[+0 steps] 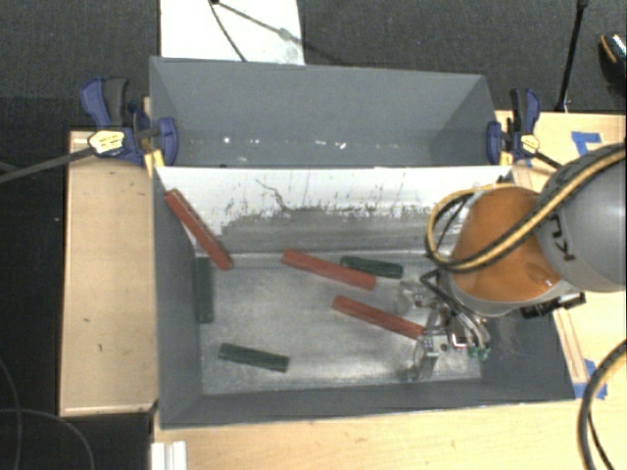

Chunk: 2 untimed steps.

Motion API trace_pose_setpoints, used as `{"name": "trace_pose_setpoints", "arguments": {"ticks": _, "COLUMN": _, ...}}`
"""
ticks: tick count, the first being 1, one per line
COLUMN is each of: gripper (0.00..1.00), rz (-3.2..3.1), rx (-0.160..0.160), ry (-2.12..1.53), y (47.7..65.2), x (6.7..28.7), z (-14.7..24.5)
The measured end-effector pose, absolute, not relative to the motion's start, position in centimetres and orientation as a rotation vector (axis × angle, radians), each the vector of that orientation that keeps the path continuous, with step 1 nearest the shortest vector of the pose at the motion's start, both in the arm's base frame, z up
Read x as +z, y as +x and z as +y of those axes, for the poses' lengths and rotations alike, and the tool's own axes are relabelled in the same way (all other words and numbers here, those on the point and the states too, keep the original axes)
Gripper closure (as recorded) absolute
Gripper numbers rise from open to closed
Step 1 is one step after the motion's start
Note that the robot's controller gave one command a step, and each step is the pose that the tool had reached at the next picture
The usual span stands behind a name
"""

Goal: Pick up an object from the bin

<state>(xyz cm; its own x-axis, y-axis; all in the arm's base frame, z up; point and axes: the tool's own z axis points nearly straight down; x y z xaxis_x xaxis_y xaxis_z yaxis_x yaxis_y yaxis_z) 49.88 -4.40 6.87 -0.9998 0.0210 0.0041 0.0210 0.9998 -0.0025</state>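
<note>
Gripper [429, 352]: low in grey bin [178, 341], lower-right corner, at right end of red flat stick [377, 318]; open or closed cannot be told. Dark green stick [371, 265] nearby.

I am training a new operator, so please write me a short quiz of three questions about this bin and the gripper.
1. True or false: the gripper is in the right part of the bin in this view.
2. How many red bars are in the bin? A two, B three, C five.
3. Fill in: the bar nearest the gripper is coloured ____.
Key: 1 true; 2 B; 3 red.
</note>
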Motion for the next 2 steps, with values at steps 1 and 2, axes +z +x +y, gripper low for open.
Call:
{"name": "trace_pose_setpoints", "arguments": {"ticks": 1, "gripper": 1.0, "rz": -3.143, "rx": -0.001, "ry": -0.023, "y": 50.1, "x": 7.0, "z": -4.0}}
{"name": "trace_pose_setpoints", "arguments": {"ticks": 2, "gripper": 1.0, "rz": -3.15, "rx": 0.001, "ry": 0.092, "y": 50.2, "x": 20.6, "z": -2.5}}
